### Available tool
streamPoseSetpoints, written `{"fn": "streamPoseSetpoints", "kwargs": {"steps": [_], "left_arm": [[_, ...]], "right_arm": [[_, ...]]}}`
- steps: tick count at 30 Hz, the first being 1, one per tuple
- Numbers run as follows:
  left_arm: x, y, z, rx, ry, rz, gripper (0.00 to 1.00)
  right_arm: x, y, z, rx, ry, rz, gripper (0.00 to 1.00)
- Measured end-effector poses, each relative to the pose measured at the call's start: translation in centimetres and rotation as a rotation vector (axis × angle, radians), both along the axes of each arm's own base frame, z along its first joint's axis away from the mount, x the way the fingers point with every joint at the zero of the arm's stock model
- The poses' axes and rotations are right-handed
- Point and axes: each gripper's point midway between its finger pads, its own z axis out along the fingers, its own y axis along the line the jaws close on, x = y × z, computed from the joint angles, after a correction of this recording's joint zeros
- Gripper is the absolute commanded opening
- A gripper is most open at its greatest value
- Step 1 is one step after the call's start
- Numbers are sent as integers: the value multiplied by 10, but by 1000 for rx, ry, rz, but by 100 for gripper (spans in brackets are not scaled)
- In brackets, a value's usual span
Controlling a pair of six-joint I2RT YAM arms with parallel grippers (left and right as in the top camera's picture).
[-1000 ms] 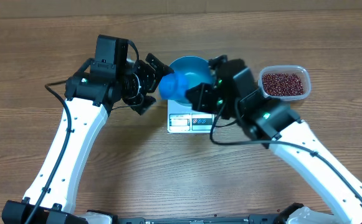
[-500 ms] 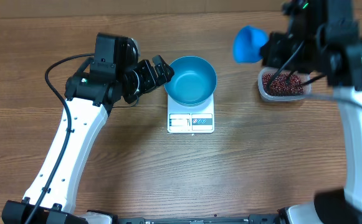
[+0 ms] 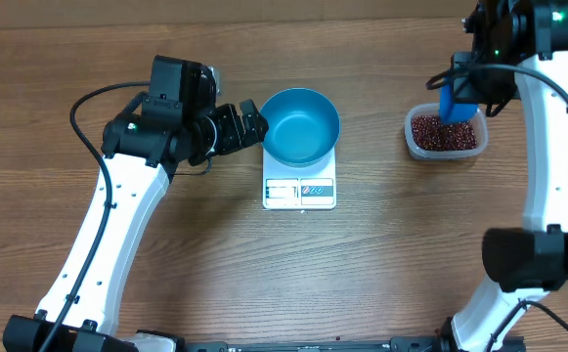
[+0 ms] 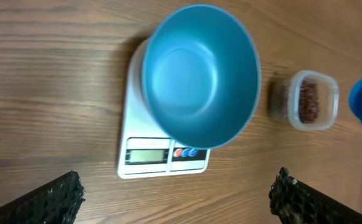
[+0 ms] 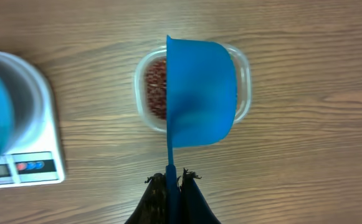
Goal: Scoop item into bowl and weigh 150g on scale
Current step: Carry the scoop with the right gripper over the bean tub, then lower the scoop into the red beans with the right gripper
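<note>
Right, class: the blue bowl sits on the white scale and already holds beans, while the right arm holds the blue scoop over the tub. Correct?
Not quite. The bowl is empty: the left wrist view shows its bare blue inside. The rest stands: it sits on the scale, and the right arm's jaws hold the scoop over the tub of beans.

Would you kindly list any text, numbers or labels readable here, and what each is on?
None can be read.
Scale display: no digits can be made out.
Markings by its red and blue buttons: too small and blurred.
Bowl, scoop, tub: no text visible.
</note>
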Motion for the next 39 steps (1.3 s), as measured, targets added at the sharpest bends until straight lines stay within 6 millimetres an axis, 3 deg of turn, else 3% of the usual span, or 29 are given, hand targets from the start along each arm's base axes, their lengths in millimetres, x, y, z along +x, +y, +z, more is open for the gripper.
{"fn": "streamPoseSetpoints", "kwargs": {"steps": [7, 18, 26, 27, 28, 30, 32, 35, 39], "left_arm": [[-2, 6, -4, 38, 6, 3, 100], [-2, 7, -4, 43, 7, 6, 99], [-2, 7, -4, 43, 7, 6, 100], [-2, 7, -4, 43, 7, 6, 99], [-2, 7, -4, 43, 7, 5, 100], [-2, 7, -4, 43, 7, 6, 100], [-2, 7, -4, 43, 7, 5, 100], [-2, 7, -4, 43, 7, 6, 100], [-2, 7, -4, 43, 7, 6, 100]], "right_arm": [[1, -16, -23, -77, 77, -8, 4], [5, -22, -84, -105, 201, 28, 4], [9, -37, -105, -103, 200, 1, 4], [9, -37, -106, -103, 202, 1, 6], [8, -38, -107, -102, 205, 1, 15], [9, -38, -108, -106, 201, -2, 41], [11, -40, -111, -108, 200, 0, 50], [8, -41, -112, -110, 209, 0, 56], [3, -41, -108, -107, 226, -17, 55]]}}
